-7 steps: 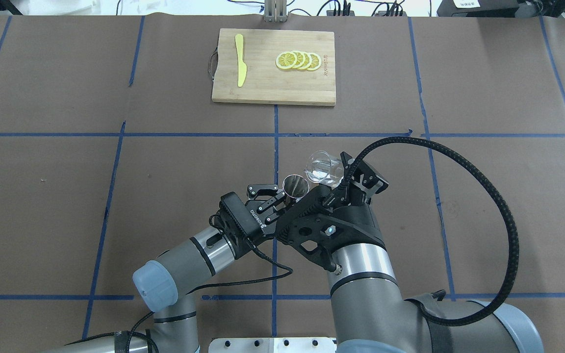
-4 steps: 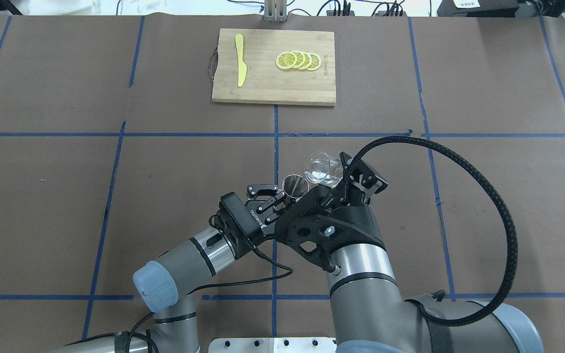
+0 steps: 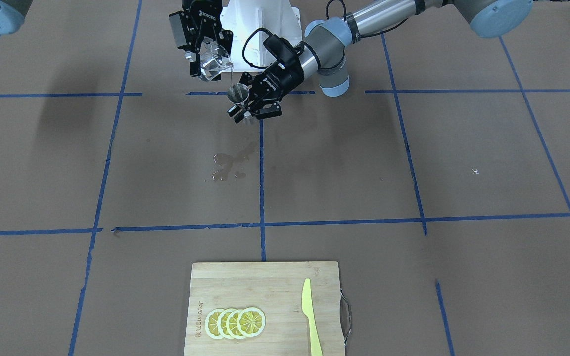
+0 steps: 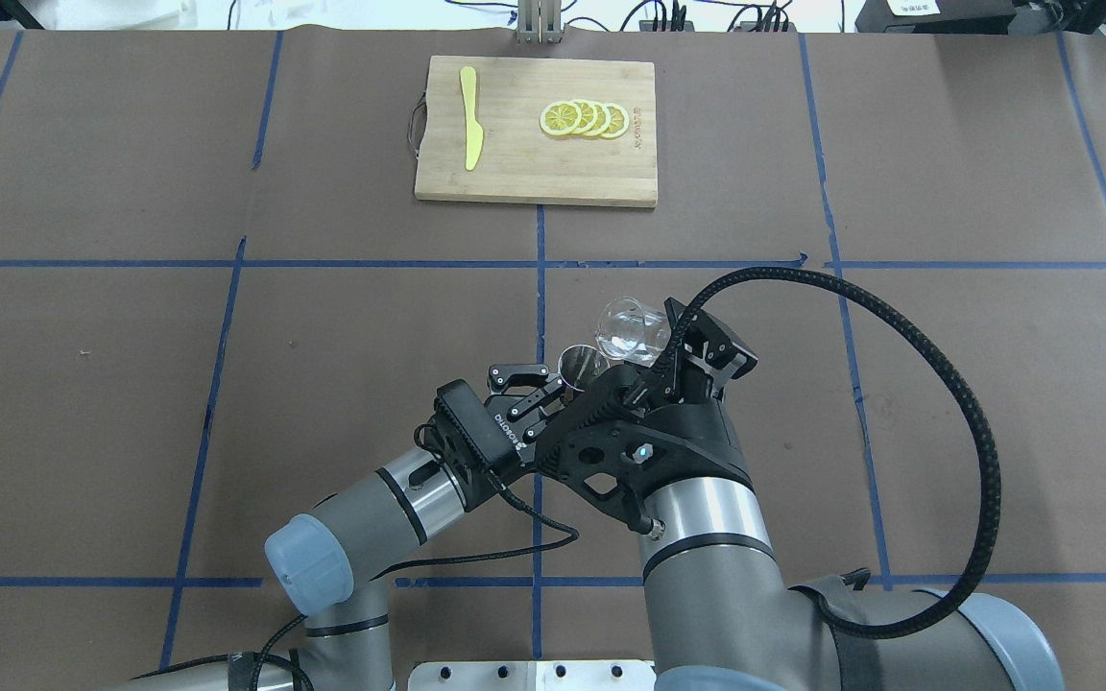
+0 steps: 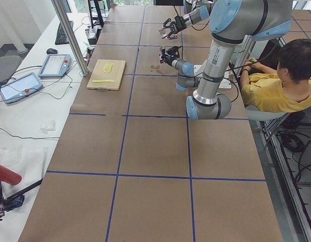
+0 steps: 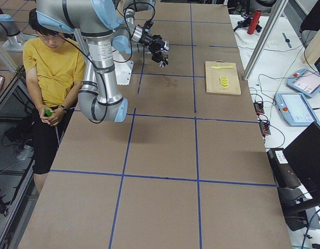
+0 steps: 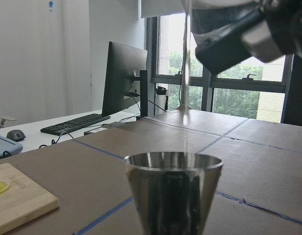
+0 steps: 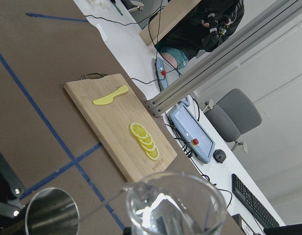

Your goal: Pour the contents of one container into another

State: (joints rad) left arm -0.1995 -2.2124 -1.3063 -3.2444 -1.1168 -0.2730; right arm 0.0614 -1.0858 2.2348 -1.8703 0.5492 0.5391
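- Overhead exterior: right gripper point(image 4: 657, 347) clamped on clear glass cup point(image 4: 624, 330), which is tilted with its mouth just above the jigger point(image 4: 580, 363).
- Left gripper point(image 4: 558, 382) closed on jigger, held upright.
- Left wrist view: thin stream point(image 7: 186, 98) entering jigger.

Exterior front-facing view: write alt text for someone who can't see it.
The right claw tips a clear glass cup over a steel jigger held upright by the left claw. A wet patch marks the table in front of them, and nearer the camera a wooden cutting board carries lemon slices and a yellow knife.
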